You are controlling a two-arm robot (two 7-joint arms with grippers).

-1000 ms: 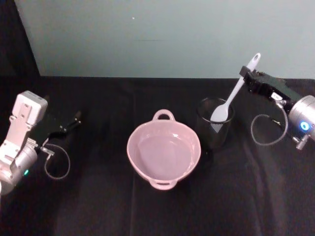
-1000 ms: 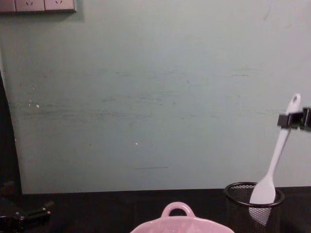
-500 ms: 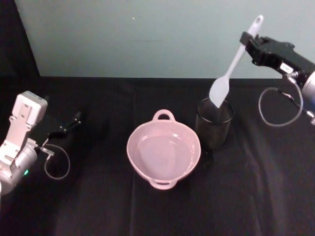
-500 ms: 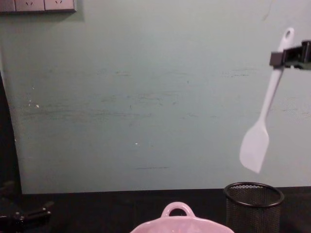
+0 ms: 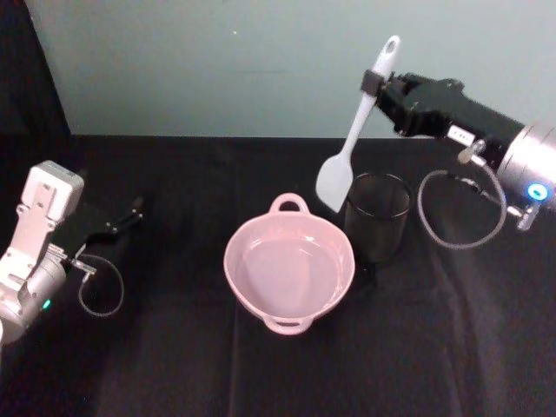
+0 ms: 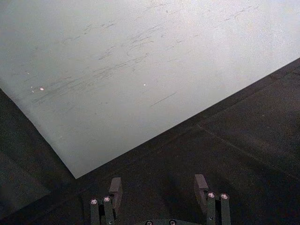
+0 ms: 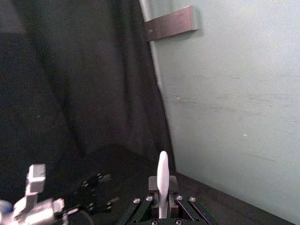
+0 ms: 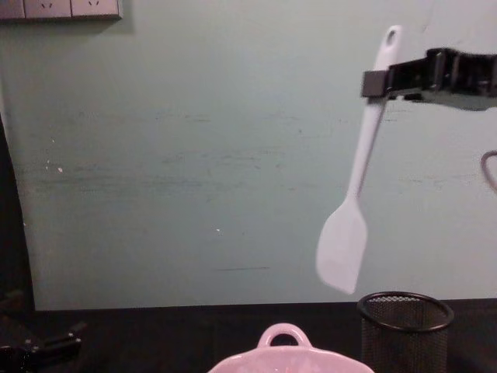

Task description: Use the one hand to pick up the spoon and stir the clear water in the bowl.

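My right gripper (image 5: 373, 84) is shut on the upper handle of the white spoon (image 5: 349, 139), which hangs blade-down in the air between the pink bowl (image 5: 289, 267) and the black mesh cup (image 5: 377, 217). From the chest, the spoon (image 8: 353, 202) dangles from that gripper (image 8: 376, 83), its blade above the bowl's loop handle (image 8: 284, 337) and left of the cup (image 8: 404, 334). The right wrist view shows the handle tip (image 7: 162, 180) pinched between the fingers. My left gripper (image 5: 130, 211) rests low at the table's left side, open (image 6: 157, 190), holding nothing.
A black cloth (image 5: 174, 365) covers the table, backed by a pale green wall (image 5: 261, 69). Cables loop beside both wrists (image 5: 456, 217). A wall socket plate (image 8: 62, 8) sits at the top left of the chest view.
The right gripper has lifted the spoon fully out of the mesh cup and carried it left, toward the bowl. The left arm has stayed put.
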